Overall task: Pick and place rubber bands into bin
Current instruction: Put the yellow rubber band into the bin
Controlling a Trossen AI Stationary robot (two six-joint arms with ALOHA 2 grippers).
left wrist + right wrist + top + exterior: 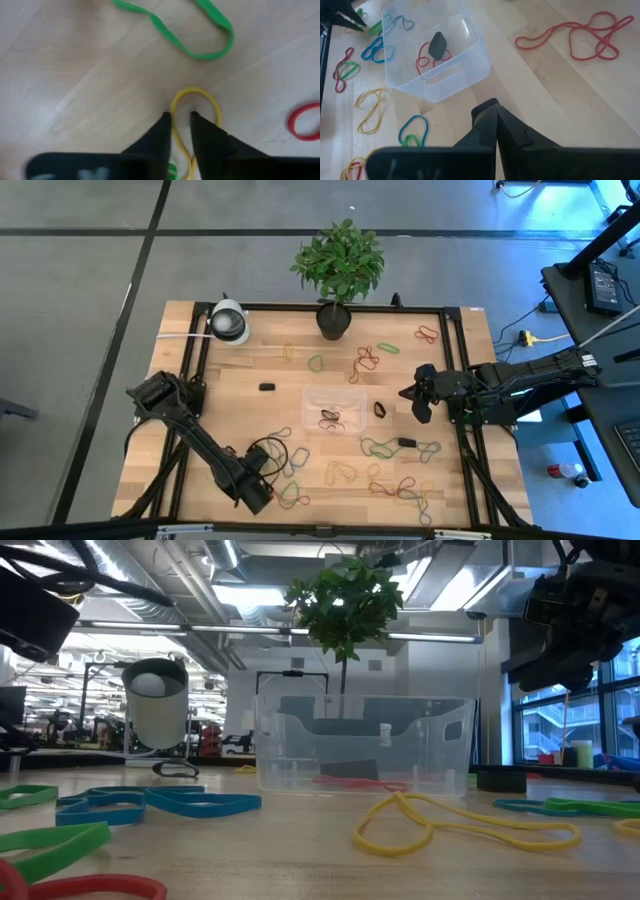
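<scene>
Yellow rubber band (192, 107) between left gripper (180, 119) jaws, hidden overhead.

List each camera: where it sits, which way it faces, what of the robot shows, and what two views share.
High: overhead, looking down; both arms, bin.
Low: table height, looking level across; right arm above, bin.
Left wrist: over wood; left gripper around a yellow band.
Right wrist: right gripper shut, facing bin.
Shared: high and right wrist both show the bin.
</scene>
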